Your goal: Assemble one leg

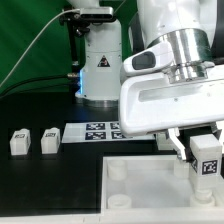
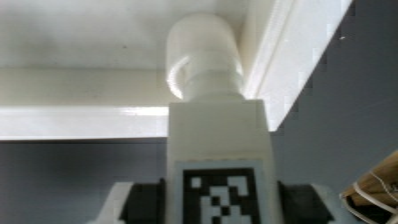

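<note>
My fingers (image 2: 139, 207) gripped the leg (image 2: 222, 140) on both sides, its marker tag (image 2: 222, 197) facing the camera. Its far end overlapped a round socket (image 2: 201, 60) on the white panel (image 2: 71, 110); contact unclear.

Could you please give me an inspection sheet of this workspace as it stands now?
Surface: black table, matte.
Job's things: one leg is held over the white panel; two more legs stand apart at the exterior view's left.
Clutter: a brown object with a pale cord at the wrist view's lower right.
Grippers: tool shut on the leg, tag facing out.
Cables: one thin cable runs across the green curtain.
Surroundings: white device behind the marker board.
</note>
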You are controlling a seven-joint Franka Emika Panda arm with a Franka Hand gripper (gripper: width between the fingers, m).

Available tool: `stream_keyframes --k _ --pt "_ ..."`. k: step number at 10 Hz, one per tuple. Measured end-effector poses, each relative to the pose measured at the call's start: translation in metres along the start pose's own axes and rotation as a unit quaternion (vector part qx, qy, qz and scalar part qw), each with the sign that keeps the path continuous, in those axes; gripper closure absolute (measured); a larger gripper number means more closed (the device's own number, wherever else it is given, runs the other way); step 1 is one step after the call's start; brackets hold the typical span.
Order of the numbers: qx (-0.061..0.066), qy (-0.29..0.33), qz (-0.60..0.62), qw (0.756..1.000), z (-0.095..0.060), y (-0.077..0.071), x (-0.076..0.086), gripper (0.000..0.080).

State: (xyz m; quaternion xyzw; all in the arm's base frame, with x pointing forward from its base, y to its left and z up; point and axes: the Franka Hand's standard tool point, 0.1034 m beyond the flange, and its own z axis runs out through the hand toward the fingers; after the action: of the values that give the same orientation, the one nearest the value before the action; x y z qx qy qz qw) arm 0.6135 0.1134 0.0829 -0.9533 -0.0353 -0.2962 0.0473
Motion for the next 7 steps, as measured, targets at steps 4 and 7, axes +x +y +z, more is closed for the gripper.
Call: stream_keyframes --k 4,7 --pt "-0.001 -0.005 -0.002 1.000 0.0069 0.0014 -0.0093 0.0508" --pt "-0.003 0.008 -0.003 1.000 0.0083 0.0006 -0.0096 0.0508"
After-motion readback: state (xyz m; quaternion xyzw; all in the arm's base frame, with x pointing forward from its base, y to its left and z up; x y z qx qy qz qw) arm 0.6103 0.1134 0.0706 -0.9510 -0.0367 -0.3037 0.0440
